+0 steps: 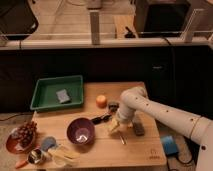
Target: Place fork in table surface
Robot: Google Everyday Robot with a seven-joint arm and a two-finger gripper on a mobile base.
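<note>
At the far left of the counter (pixel 102 156), a reddish-brown plate (pixel 11 144) holds a bunch of dark grapes (pixel 26 134). Near it at the front edge are a small metal cup (pixel 35 156), a blue round item (pixel 48 143) and some pale yellow pieces (pixel 63 155). Behind them, a green rectangular tray (pixel 47 102) lies at the back left corner with a gray sponge (pixel 62 95) inside. A purple bowl (pixel 81 131) stands near the middle of the counter, with a small black object (pixel 100 119) just beside its far right rim. An orange fruit (pixel 101 101) sits further back.

The white arm (pixel 160 112) comes in from the right and bends down, so the hand (pixel 115 126) is low over the counter, right of the bowl. I cannot tell whether it is wide or closed. A thin dark sliver, apparently the fork (pixel 122 140), shows just below the hand at the wood. Whether the hand grips it is unclear. A gray flat block (pixel 138 129) lies just right of the hand.
</note>
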